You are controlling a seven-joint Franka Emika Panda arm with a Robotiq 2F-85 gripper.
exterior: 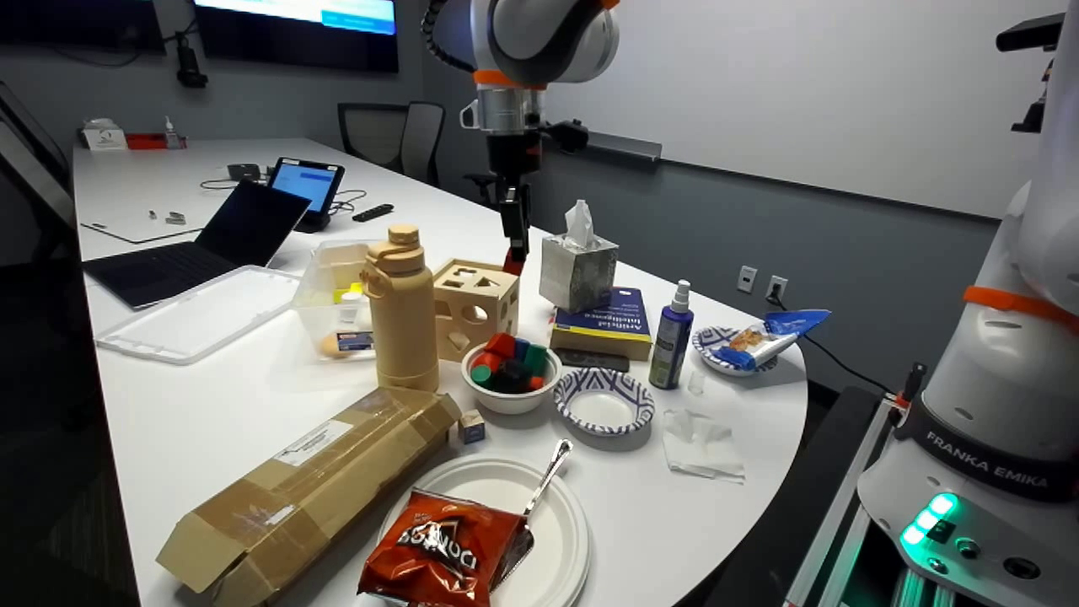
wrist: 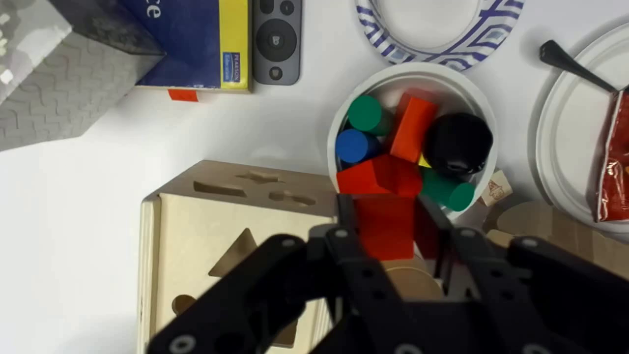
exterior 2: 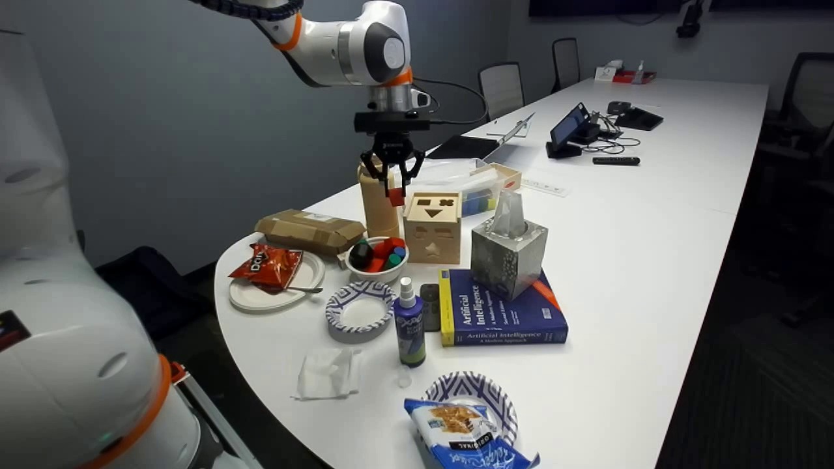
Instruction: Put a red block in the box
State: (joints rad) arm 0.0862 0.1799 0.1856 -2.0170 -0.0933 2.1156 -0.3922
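Note:
The red block (exterior 2: 396,197) is held between the fingers of my gripper (exterior 2: 395,189). It also shows in an exterior view (exterior: 512,264), partly hidden by the fingers, and in the wrist view (wrist: 384,228). My gripper (wrist: 385,199) is shut on the block, above the table. The pale wooden box (exterior 2: 432,242) has shape cut-out holes in its top and sides. It also stands in an exterior view (exterior: 476,308) and at the lower left of the wrist view (wrist: 196,231). The block is beside the box's top edge, but higher up, not over its top holes.
A white bowl (exterior 2: 376,276) with red, green, blue and black pieces stands beside the box. A tall tan bottle (exterior: 406,320) and a plastic bin (exterior: 316,291) are close to the box. A tissue box (exterior 2: 509,251) sits on a blue book (exterior 2: 502,312).

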